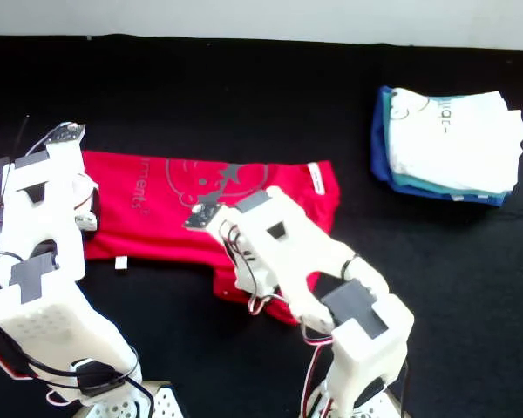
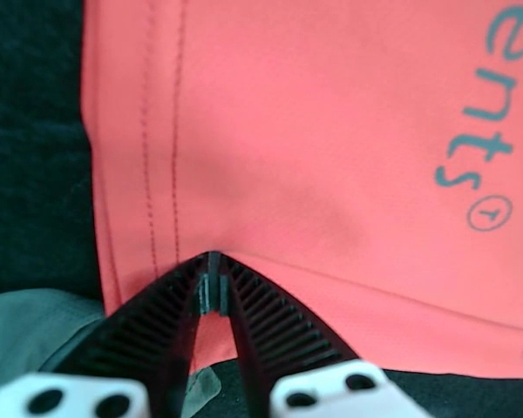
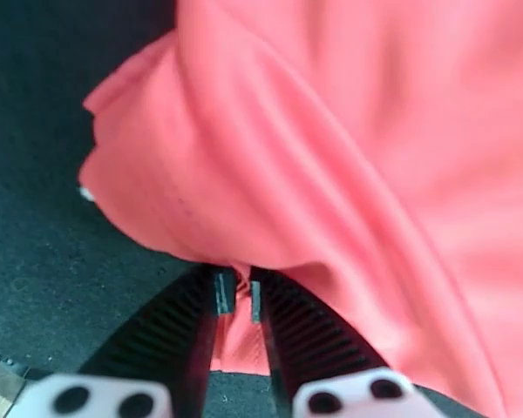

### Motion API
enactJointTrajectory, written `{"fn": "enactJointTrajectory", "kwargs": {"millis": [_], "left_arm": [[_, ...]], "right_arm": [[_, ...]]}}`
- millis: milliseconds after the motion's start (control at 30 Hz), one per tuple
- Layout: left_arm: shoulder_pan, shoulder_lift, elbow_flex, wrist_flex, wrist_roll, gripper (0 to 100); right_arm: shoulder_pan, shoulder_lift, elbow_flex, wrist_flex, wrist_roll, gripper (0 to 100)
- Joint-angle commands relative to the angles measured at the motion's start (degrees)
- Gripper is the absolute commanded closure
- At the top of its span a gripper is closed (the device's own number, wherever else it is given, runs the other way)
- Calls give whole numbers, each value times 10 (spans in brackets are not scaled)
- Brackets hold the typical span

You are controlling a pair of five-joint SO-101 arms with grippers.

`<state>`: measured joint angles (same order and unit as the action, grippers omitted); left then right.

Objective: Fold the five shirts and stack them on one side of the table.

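On the black table (image 1: 244, 87), a folded stack (image 1: 449, 144) lies right of the red shirt (image 1: 157, 205). The left gripper (image 2: 212, 287) and right gripper (image 3: 237, 292) each pinch the shirt's edge, so folding seems unfinished.

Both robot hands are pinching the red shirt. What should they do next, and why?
Probably hold the shirt down with the left gripper and fold the sleeve over onto the shirt with the right gripper. The left gripper and right gripper are each shut on the red shirt, which lies spread out, not yet folded like the stack.
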<state>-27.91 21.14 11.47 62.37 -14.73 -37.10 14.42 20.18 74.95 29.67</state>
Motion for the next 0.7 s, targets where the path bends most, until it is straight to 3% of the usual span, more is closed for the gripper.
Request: {"fn": "enactJointTrajectory", "kwargs": {"millis": [0,267,667], "left_arm": [[7,4,4,-7,4,991],[7,4,3,-7,4,991],[7,4,4,-7,4,991]], "right_arm": [[39,-75,-44,36,5,993],[110,-84,-199,77,5,993],[152,235,-529,83,3,990]]}}
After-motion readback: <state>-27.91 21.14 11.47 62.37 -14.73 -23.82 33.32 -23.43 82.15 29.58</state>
